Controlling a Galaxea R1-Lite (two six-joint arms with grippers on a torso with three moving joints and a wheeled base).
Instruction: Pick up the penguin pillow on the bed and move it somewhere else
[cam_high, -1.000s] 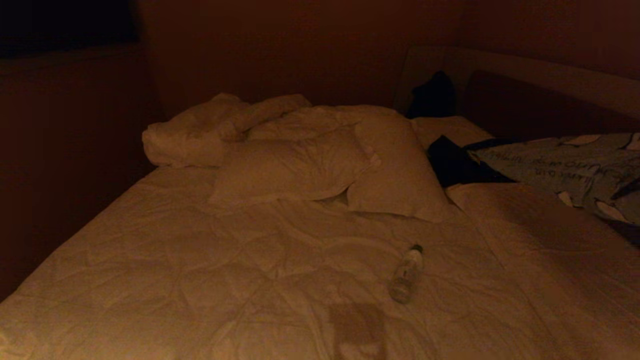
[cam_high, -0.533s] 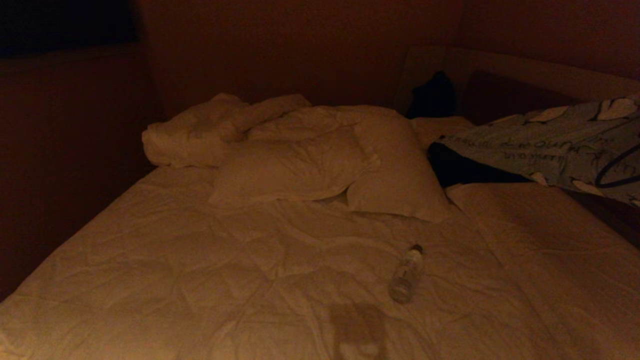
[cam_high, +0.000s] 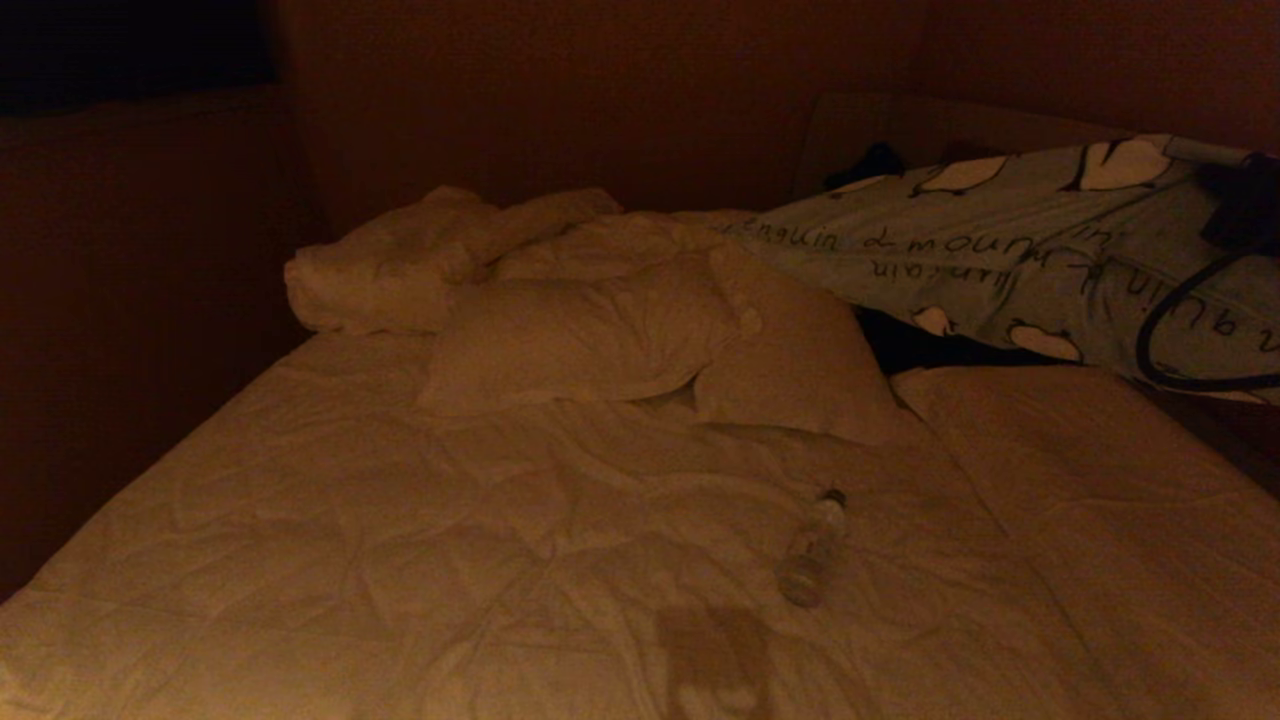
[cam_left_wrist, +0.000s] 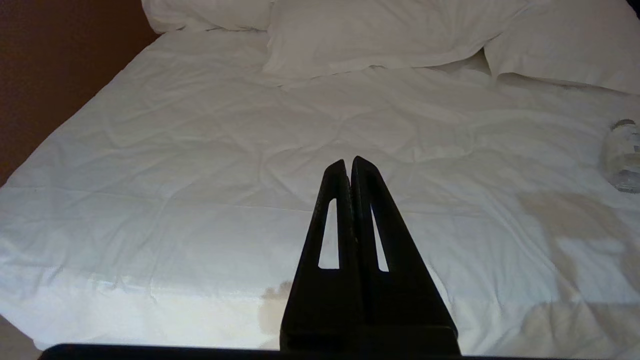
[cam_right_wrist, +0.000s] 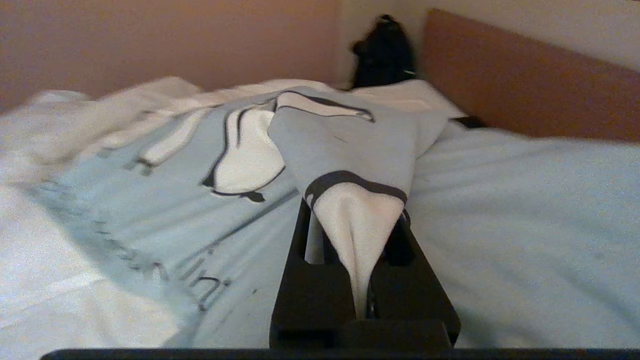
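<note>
The penguin pillow (cam_high: 1010, 265) hangs in the air over the right side of the bed (cam_high: 400, 560), pale grey-blue with penguins and lettering. My right gripper (cam_right_wrist: 357, 210) is shut on one corner of it; the pinched fabric covers the fingertips. In the head view the right hand (cam_high: 1245, 205) shows as a dark shape at the pillow's far right end, with a cable looping below it. My left gripper (cam_left_wrist: 349, 162) is shut on nothing and hovers over the bed's near part, well away from the pillow.
Two plain white pillows (cam_high: 590, 340) (cam_high: 800, 365) and a bunched duvet (cam_high: 380, 270) lie at the back. A clear bottle (cam_high: 812, 548) lies on the quilt. Dark cloth (cam_high: 920, 350) sits under the lifted pillow. A wooden headboard (cam_right_wrist: 525, 85) runs along the right, with a dark object (cam_right_wrist: 385, 52) at its end.
The penguin pillow has risen off the bed and swung left across the head view, now covering the dark object by the headboard. The right hand has come into view with it.
</note>
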